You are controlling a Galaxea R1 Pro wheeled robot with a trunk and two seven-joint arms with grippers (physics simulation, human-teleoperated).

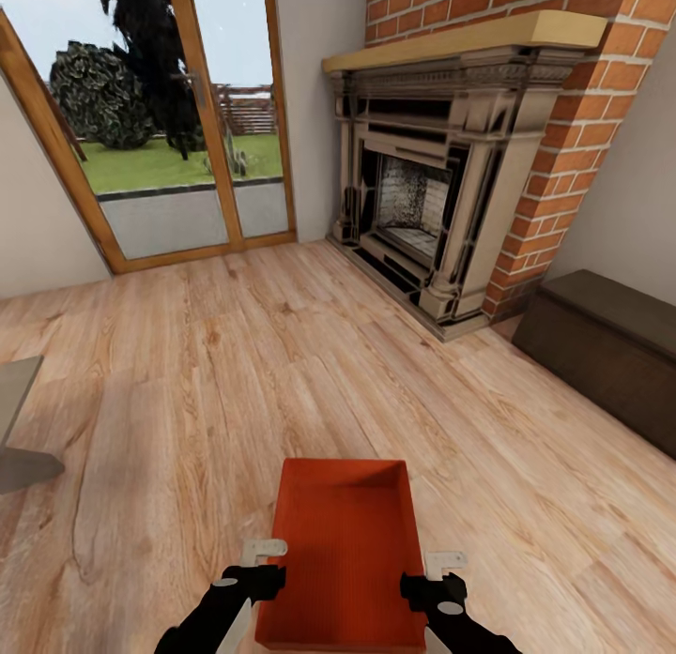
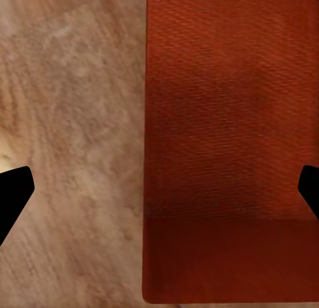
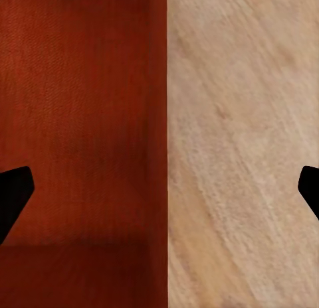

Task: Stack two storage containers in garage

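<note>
One orange-red storage container sits low in front of me over the living room's light wood-plank floor; I cannot tell whether it rests on the planks. My left gripper is at its left long wall and my right gripper at its right long wall. In the left wrist view the container has its wall edge between the wide-apart fingertips of the left gripper. The right gripper straddles the container the same way. Both are open. The garage is out of view.
A stone fireplace in a red brick wall stands ahead to the right. A dark brown chest sits against the right wall. Glass doors are at the back left. A grey low table's corner juts in at the left.
</note>
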